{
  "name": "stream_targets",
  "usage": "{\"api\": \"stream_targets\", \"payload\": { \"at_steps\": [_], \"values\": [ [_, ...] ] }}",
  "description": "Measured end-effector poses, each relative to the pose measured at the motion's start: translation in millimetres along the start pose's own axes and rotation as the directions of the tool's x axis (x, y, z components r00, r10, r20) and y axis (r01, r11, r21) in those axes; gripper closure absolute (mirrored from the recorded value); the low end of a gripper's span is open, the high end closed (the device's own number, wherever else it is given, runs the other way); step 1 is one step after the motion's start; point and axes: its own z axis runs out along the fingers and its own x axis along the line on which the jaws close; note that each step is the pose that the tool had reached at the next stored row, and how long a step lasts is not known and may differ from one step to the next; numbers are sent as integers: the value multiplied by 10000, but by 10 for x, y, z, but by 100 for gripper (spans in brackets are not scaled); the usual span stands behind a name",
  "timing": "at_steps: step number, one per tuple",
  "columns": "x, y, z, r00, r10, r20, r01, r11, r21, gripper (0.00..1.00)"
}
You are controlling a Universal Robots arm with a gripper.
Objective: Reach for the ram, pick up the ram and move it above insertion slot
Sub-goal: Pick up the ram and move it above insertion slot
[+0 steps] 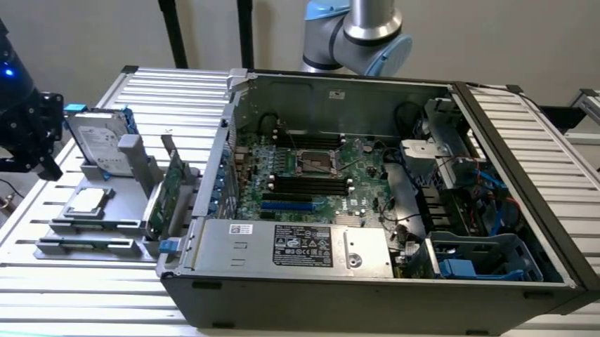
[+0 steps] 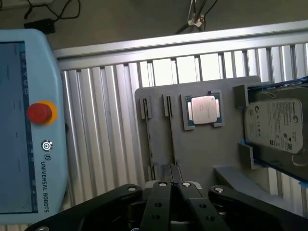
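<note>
A ribbed metal desk [image 1: 84,302] carries an open grey computer case [image 1: 375,295], well beyond the hand, past the tray. Close beside the hand sits a pale-blue teach pendant [image 2: 29,125] with 1 red button. Ahead of the hand lies a grey tray [image 2: 202,154], a silver hard drive [image 2: 276,120] at its far corner. The hand [image 2: 171,184] hovers at the tray's near edge, its 2 black fingers pressed together, holding nothing. The ram [image 1: 89,246] rests in the tray, a long, thin, dark-green strip on edge in a grey holder, near the hand, untouched. The insertion slot [image 1: 310,186], 1 of several parallel black sockets, lies inside the case, well apart from the hand. A square silver processor chip [image 2: 204,108] sits mid-tray.
</note>
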Motion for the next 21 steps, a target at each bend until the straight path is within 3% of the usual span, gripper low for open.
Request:
{"api": "stream_targets", "payload": {
  "at_steps": [5,11,21],
  "values": [
    [1,0,2,9995,-304,-12,304,9995,1,88],
    [12,-2,35,9994,-342,-14,342,9994,1,64],
    [81,-17,216,9992,-401,-16,401,9992,1,64]
  ]
}}
